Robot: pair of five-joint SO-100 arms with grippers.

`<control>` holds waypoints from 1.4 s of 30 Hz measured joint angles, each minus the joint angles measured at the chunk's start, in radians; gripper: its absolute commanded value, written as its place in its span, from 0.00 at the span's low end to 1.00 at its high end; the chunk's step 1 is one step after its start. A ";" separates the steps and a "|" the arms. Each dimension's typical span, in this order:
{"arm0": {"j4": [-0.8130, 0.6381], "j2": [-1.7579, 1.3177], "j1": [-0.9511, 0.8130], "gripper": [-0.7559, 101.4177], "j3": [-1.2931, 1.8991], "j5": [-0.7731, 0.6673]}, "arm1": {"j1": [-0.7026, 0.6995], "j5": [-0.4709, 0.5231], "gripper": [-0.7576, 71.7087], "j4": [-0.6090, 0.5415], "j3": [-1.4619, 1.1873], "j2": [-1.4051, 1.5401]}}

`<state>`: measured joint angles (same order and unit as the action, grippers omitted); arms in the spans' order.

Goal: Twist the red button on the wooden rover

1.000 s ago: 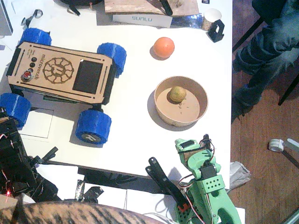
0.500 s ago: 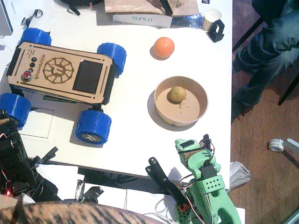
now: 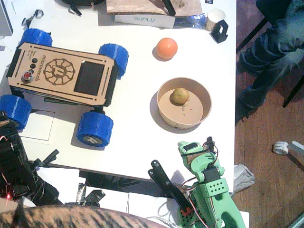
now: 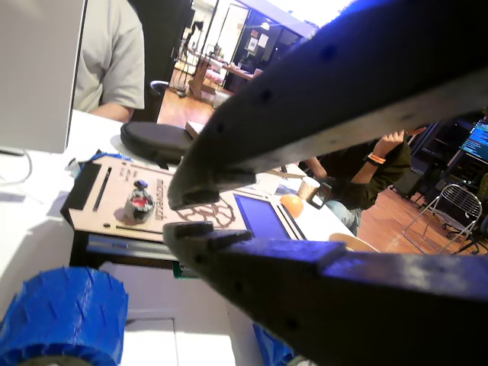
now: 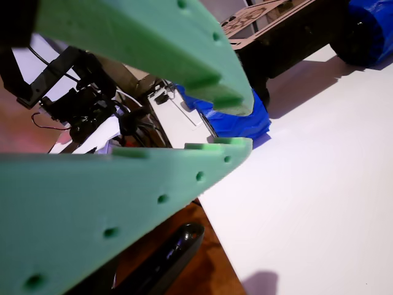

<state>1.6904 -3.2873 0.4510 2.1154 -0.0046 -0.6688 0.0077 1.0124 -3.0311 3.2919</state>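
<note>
The wooden rover (image 3: 61, 73) stands at the table's upper left on blue wheels. Its red button (image 3: 27, 77) sits near the left end of the deck, beside small black buttons. In a wrist view the rover (image 4: 229, 206) lies just ahead of my left gripper (image 4: 179, 215), and the red button (image 4: 139, 204) is slightly left of the dark fingertips. These jaws are nearly together and hold nothing. The black left arm (image 3: 14, 161) is at the lower left, below the rover. My green right gripper (image 3: 187, 147) rests at the table's front edge; in the other wrist view the right gripper (image 5: 244, 126) shows a narrow empty gap.
A brown bowl (image 3: 164, 114) holding a small yellowish fruit (image 3: 180, 95) sits mid-table, with an orange ball (image 3: 166, 48) behind it. Clutter lines the far edge. A person's legs (image 3: 270, 52) are at the right. A striped furry shape (image 3: 71, 217) fills the bottom edge.
</note>
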 measured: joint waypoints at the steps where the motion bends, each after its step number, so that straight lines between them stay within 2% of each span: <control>1: -0.005 0.002 0.000 0.01 0.000 0.000 | 0.000 0.000 0.01 0.000 0.000 0.000; 7: -0.095 0.117 0.009 0.01 0.000 0.000 | 0.000 0.000 0.01 0.000 0.000 0.000; 18: -0.316 0.604 0.009 0.01 0.000 0.000 | 0.000 0.000 0.01 0.000 0.000 0.000; 22: -0.350 0.793 0.009 0.01 -0.064 0.000 | 0.000 0.000 0.01 0.000 0.000 0.000; 26: -0.342 0.969 0.009 0.01 -0.221 0.000 | 0.000 0.000 0.01 0.000 0.000 0.000; 34: -0.187 1.296 0.002 0.01 -0.630 0.000 | 0.000 0.000 0.01 0.000 0.000 0.000; 42: -0.074 1.523 -0.143 0.01 -0.888 0.000 | 0.000 0.000 0.01 0.000 0.000 0.000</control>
<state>1.6168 -1.7641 0.3083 1.2272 -0.0046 -0.6688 0.0077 1.0124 -3.0311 3.2919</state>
